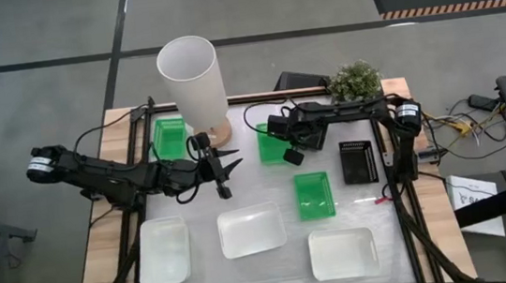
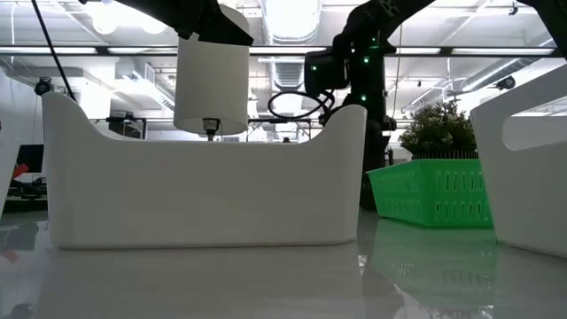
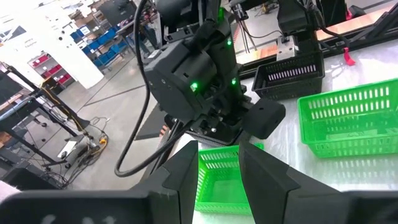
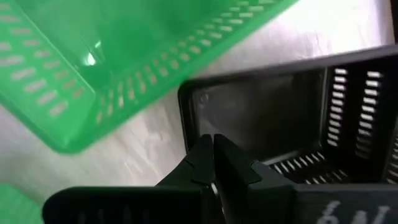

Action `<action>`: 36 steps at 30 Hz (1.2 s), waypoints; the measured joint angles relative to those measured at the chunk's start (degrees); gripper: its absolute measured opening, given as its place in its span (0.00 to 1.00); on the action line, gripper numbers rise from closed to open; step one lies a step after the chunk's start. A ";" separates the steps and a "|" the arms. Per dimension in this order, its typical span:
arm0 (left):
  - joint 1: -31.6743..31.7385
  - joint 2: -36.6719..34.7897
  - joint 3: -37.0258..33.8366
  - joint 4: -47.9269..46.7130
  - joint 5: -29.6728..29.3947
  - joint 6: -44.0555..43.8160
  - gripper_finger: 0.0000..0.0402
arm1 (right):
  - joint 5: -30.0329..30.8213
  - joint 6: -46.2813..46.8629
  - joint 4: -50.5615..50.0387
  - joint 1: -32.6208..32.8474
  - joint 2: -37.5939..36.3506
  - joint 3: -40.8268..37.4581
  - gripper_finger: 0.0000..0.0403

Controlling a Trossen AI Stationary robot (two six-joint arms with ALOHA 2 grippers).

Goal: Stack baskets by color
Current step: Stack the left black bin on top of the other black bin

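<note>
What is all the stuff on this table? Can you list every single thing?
green baskets: 3, bright green; one beside the lamp, one below the right tool, one mid-table
black baskets: 2, black; right side, far half
white baskets: 3, solid white; in a row along the near edge
lamp: 1, white; far edge, left of middle
plant: 1, green; far right corner
table: 1, pale top
left tool: 1, dark; open, empty, near the lamp
right tool: 1, dark; shut, empty, above a green basket

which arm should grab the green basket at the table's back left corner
Probably left: the left gripper is open and nearer that green basket; the right gripper is shut, beyond the lamp.
</note>
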 joint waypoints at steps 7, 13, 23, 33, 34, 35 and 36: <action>-0.02 0.00 0.00 -0.03 0.01 0.01 0.25 | -2.78 1.70 -5.40 0.55 -0.68 0.41 0.02; -0.02 0.00 -0.07 -0.07 0.01 0.00 0.25 | -2.83 2.82 -7.88 1.06 -0.79 -1.65 0.02; -0.04 0.00 -0.09 -0.07 0.01 0.00 0.25 | -2.77 2.99 -14.87 1.14 -1.19 -5.73 0.02; -0.04 0.02 -0.09 0.00 0.01 0.00 0.25 | -2.85 3.67 -10.19 1.24 -2.56 -5.68 0.02; -0.04 0.01 -0.09 0.00 0.01 0.00 0.25 | -3.28 3.60 -8.92 1.27 -2.56 -5.65 0.02; -0.04 0.00 -0.09 0.00 0.01 0.00 0.25 | -4.12 3.41 -7.44 1.27 -2.56 -5.65 0.02; -0.04 0.02 -0.09 0.00 0.01 0.00 0.25 | -4.37 3.33 -6.18 1.27 -2.56 -5.65 0.02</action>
